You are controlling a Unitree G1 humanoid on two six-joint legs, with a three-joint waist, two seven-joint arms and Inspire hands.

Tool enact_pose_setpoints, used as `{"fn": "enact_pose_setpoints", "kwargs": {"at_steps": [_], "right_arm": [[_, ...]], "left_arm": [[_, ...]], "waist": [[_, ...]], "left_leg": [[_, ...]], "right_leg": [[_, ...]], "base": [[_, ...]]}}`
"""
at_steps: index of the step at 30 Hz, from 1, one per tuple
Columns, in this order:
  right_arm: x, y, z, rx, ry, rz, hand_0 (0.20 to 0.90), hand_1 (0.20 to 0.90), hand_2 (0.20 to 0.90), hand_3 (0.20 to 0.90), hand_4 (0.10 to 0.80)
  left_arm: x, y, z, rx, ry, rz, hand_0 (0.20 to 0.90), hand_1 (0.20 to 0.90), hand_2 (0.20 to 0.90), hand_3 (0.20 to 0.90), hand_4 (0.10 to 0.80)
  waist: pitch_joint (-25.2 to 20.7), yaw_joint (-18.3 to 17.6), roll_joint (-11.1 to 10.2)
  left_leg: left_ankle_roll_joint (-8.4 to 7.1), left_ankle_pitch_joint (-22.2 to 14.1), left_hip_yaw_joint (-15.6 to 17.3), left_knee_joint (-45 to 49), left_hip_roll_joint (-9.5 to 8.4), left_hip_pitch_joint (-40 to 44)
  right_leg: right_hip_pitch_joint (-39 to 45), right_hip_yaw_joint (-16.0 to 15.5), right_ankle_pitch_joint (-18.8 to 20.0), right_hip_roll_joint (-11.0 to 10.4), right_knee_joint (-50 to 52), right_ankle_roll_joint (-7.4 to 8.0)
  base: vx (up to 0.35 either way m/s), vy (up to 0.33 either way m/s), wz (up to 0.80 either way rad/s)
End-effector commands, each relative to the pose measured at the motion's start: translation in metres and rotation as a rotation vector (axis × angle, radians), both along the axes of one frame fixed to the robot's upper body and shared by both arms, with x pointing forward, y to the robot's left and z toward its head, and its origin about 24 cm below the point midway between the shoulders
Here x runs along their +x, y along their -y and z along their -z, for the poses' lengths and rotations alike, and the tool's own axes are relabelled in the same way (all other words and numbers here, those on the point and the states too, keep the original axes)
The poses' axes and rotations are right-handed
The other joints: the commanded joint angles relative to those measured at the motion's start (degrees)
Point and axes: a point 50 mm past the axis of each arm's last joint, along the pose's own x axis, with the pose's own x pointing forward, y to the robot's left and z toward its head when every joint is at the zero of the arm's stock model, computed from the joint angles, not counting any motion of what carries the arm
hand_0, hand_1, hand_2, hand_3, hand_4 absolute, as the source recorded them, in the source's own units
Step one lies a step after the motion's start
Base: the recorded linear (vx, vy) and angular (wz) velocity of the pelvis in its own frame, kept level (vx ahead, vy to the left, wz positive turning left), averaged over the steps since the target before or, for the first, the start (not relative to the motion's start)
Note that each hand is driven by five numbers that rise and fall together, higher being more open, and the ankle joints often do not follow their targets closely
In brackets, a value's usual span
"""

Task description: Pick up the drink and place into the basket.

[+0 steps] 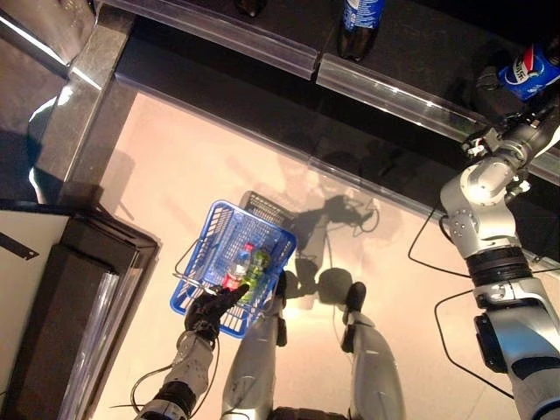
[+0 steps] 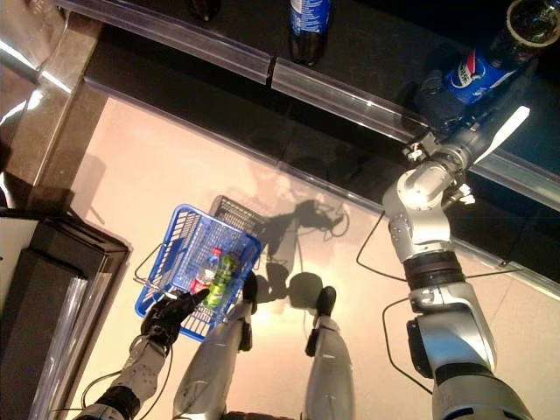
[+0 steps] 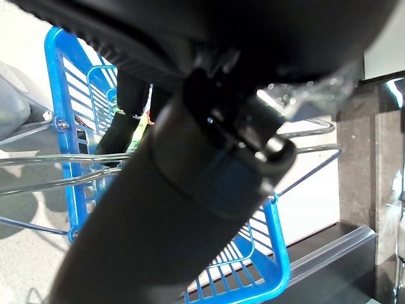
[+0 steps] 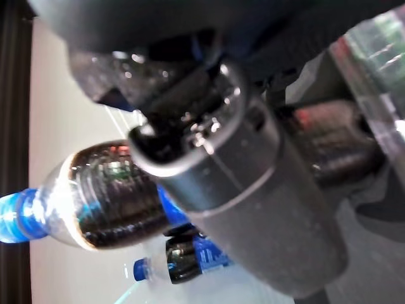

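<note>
**Right hand by cola bottle at shelf; left hand on basket**

- Right hand [image 2: 442, 94]: raised to the dark shelf [image 2: 367, 52], arm stretched up and away from the body. Its fingers are spread open at a cola bottle [image 2: 490, 61] with a blue label. In the right wrist view the thumb crosses the bottle's dark lower body [image 4: 107, 202], but the drink is not yet grasped.
- Second cola bottle [image 2: 306, 22]: upright on the same shelf, well apart from the right hand.
- Left hand [image 1: 210, 311]: low, at the near rim of the basket, fingers closed round its wire handle [image 3: 304, 152].
- Basket [image 1: 206, 236]: blue plastic, carried above the pale floor [image 1: 175, 166], well apart from the bottle by the right hand.
- Basket contents: a clear bottle with a red cap [image 1: 238, 262] and a green bottle [image 1: 256, 267], lying side by side.
</note>
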Motion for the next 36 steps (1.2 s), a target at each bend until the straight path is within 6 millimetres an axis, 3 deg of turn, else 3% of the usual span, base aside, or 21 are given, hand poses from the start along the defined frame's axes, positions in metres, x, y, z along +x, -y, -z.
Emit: {"fn": "enact_pose_setpoints", "kwargs": {"at_steps": [1,21,22,23,24,25,36], "right_arm": [[-0.028,0.025,-0.092,-0.11,0.289,0.128,0.9,0.9,0.9,0.9,0.8],[-0.028,0.042,-0.126,-0.107,0.319,0.125,0.9,0.9,0.9,0.9,0.8],[-0.028,0.044,-0.127,-0.106,0.319,0.134,0.716,0.716,0.716,0.686,0.586],[-0.028,0.044,-0.129,-0.102,0.322,0.14,0.582,0.582,0.582,0.529,0.429],[-0.028,0.045,-0.129,-0.099,0.32,0.147,0.328,0.328,0.328,0.233,0.133],[-0.028,0.046,-0.13,-0.101,0.314,0.154,0.3,0.3,0.3,0.2,0.1],[-0.027,0.056,-0.127,-0.082,0.287,0.17,0.3,0.3,0.3,0.2,0.1]], "left_arm": [[-0.024,-0.026,0.003,0.077,0.003,0.007,0.3,0.3,0.3,0.2,0.1],[-0.024,-0.03,0.001,0.072,0.003,0.033,0.3,0.3,0.3,0.2,0.1],[-0.024,-0.03,0.001,0.074,0.003,0.035,0.3,0.3,0.3,0.2,0.1],[-0.023,-0.03,0.0,0.075,0.005,0.035,0.3,0.3,0.3,0.2,0.1],[-0.024,-0.031,0.0,0.075,0.004,0.034,0.3,0.3,0.3,0.2,0.1],[-0.024,-0.032,0.0,0.077,0.003,0.034,0.3,0.3,0.3,0.2,0.1],[-0.021,-0.038,-0.005,0.069,0.041,0.026,0.3,0.3,0.3,0.2,0.1]], "waist": [[-0.9,0.9,1.5],[-0.9,2.2,2.4],[-0.9,2.3,2.5],[-0.9,2.5,2.6],[-0.9,2.5,2.6],[-0.9,2.6,2.6],[-0.9,2.9,2.3]], "left_leg": [[-1.61,-3.7,-4.9,7.0,-1.75,-4.1],[-1.33,-4.0,-5.0,7.3,-2.43,-4.6],[-1.31,-3.9,-5.0,7.3,-2.49,-4.8],[-1.28,-3.6,-5.0,7.3,-2.45,-5.2],[-1.29,-4.0,-5.1,7.5,-2.52,-5.2],[-1.25,-4.0,-5.1,7.5,-2.55,-5.3],[-1.03,-4.2,-4.9,7.3,-2.47,-5.5]], "right_leg": [[-4.2,-0.4,-0.1,-1.1,5.5,-0.48],[-5.1,-1.0,-0.8,-1.8,6.8,-0.39],[-5.3,-1.1,-0.8,-1.9,6.9,-0.35],[-5.7,-1.2,-0.4,-1.8,6.8,-0.42],[-5.8,-1.2,-0.8,-1.9,7.2,-0.35],[-5.9,-1.2,-0.9,-1.9,7.3,-0.34],[-6.2,-1.4,-1.0,-1.5,7.4,-0.34]], "base": [[0.0,0.0,0.0],[-0.001,0.0,0.0],[0.0,0.0,0.0],[-0.006,0.008,0.04],[-0.005,0.009,0.04],[0.013,0.008,0.05],[-0.008,0.002,0.02]]}}
